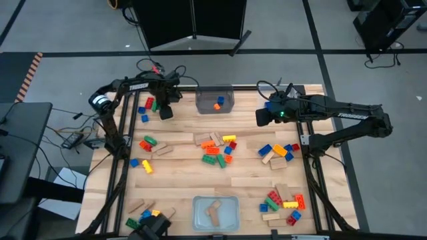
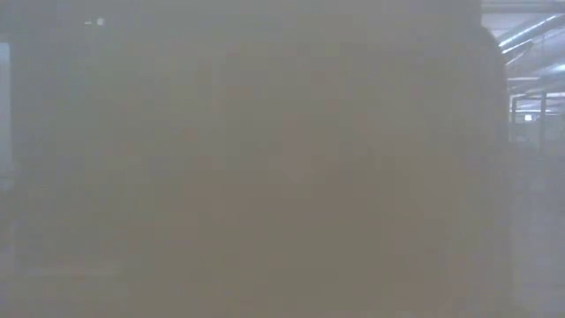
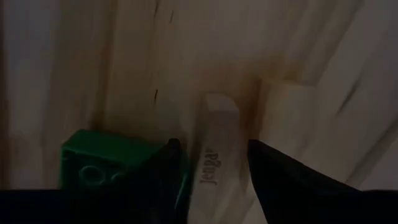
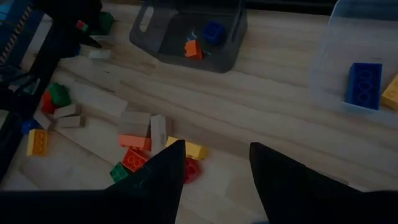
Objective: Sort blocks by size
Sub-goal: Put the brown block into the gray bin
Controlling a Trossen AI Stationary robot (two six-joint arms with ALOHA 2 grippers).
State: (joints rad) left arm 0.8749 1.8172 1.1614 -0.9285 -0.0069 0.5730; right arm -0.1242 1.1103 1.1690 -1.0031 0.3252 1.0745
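Our left pincer (image 3: 211,165) is low at the surface's (image 1: 180,170) ten o'clock, fingers part-open astride a tan wooden block (image 3: 214,149), a green brick (image 3: 102,163) just beside; no firm grip shows. We judge this the pick step: next, close squarely and lift clear. Right pincer (image 4: 214,162) hangs open and empty at two o'clock.

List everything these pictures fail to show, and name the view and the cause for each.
- Low view: the whole table is lost behind a pale blur; nothing on it can be read.
- Left wrist view: the left gripper straddles a wooden block; contact is too dark to judge. The green brick is partly hidden behind the gripper's finger.
- High view: the bricks in the dark bin are too small to size.
- Right wrist view: the right gripper hangs open; its finger partly hides the nearest bricks.
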